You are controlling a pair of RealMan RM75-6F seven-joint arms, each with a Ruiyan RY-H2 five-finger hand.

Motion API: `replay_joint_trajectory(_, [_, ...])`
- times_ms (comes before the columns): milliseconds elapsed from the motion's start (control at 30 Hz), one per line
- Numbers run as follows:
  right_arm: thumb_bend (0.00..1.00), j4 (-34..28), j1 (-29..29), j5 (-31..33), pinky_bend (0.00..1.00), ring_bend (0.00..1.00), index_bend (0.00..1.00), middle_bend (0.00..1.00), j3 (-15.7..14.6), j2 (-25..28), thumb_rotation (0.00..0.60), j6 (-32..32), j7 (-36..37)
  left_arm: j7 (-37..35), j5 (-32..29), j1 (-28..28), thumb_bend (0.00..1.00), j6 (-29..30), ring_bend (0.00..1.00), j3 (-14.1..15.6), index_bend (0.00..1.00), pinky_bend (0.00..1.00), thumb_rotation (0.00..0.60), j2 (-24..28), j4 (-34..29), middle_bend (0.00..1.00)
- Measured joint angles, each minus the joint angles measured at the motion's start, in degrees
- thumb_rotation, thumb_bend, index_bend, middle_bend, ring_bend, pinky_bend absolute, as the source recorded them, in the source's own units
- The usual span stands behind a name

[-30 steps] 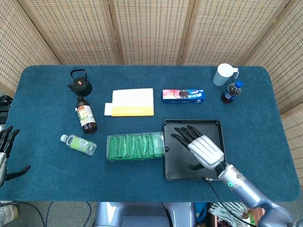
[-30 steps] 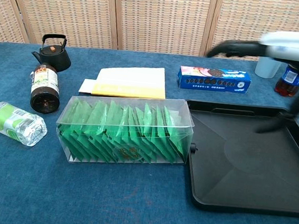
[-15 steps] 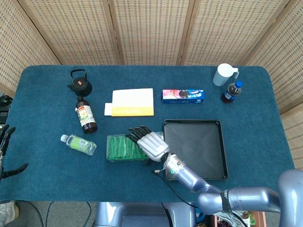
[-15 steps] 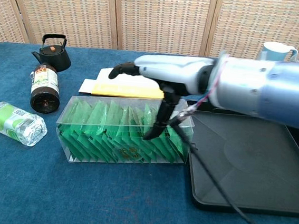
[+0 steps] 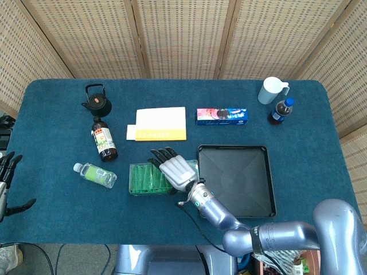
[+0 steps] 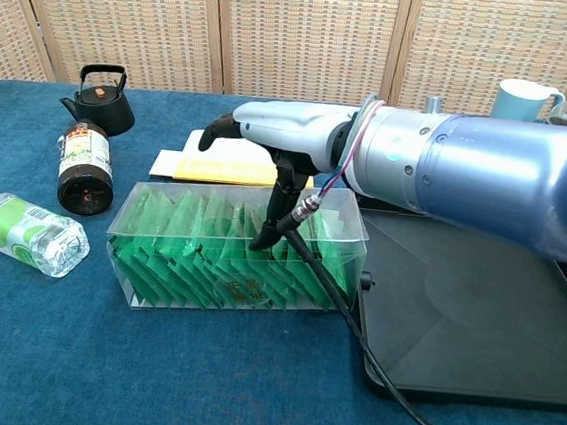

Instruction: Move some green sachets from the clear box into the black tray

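Observation:
The clear box (image 5: 137, 179) (image 6: 158, 261) holds several upright green sachets (image 5: 146, 179) (image 6: 189, 254) and lies just left of the black tray (image 5: 235, 180) (image 6: 455, 309), whose floor is bare. My right hand (image 5: 175, 170) (image 6: 291, 138) hovers over the right half of the box, fingers stretched out flat toward the left. Its thumb points down at the box's front edge; I see nothing held. The hand hides the sachets beneath it in the head view. My left hand (image 5: 6, 183) hangs off the table's left edge with its fingers apart and nothing in it.
Behind the box lie a yellow and white booklet (image 5: 160, 124) and a blue biscuit box (image 5: 222, 116). A black kettle (image 5: 96, 98), a dark bottle (image 5: 104, 139) and a water bottle lying on its side (image 5: 96, 175) are at the left. A white cup (image 5: 272, 90) and a cola bottle (image 5: 280, 111) stand far right.
My right hand swept left from above the black tray to above the clear box, then edged further left with its thumb at the box's front edge. The left hand barely moved.

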Motion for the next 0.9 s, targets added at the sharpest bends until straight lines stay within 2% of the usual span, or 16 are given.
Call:
replay_joint_trajectory(200, [0.33, 1.88, 1.19, 0.44, 0.00, 0.00, 0.16, 0.00, -1.84, -1.71, 0.600, 2.10, -1.61, -0.04, -0.13, -0.14, 0.12, -0.34, 0.00, 0.11, 0.00, 0.00, 0.600, 0.10, -0.02, 0.00])
replay_joint_trajectory(333, [0.44, 2.82, 1.57, -0.28, 0.00, 0.00, 0.23, 0.00, -2.38, -2.53, 0.600, 2.90, -1.75, -0.05, -0.24, -0.19, 0.12, -0.45, 0.00, 0.13, 0.00, 0.00, 0.600, 0.11, -0.03, 0.00])
replay_joint_trajectory(467, [0.55, 3.07, 1.53, -1.00, 0.00, 0.00, 0.26, 0.00, -2.43, -2.68, 0.600, 3.26, -1.16, -0.10, -0.28, -0.25, 0.12, -0.59, 0.00, 0.18, 0.00, 0.00, 0.600, 0.14, -0.05, 0.00])
replay_joint_trajectory(633, [0.63, 2.50, 1.65, -0.53, 0.00, 0.00, 0.26, 0.00, -1.17, -1.55, 0.600, 3.48, -0.43, -0.50, -0.49, -0.39, 0.12, -0.92, 0.00, 0.18, 0.00, 0.00, 0.600, 0.25, -0.01, 0.00])
replay_joint_trajectory(900, [0.64, 2.42, 3.05, 2.03, 0.00, 0.00, 0.26, 0.00, 1.41, -0.03, 0.600, 4.79, -1.30, -1.25, -0.95, -0.64, 0.12, -1.49, 0.00, 0.10, 0.00, 0.00, 0.600, 0.47, 0.18, 0.00])
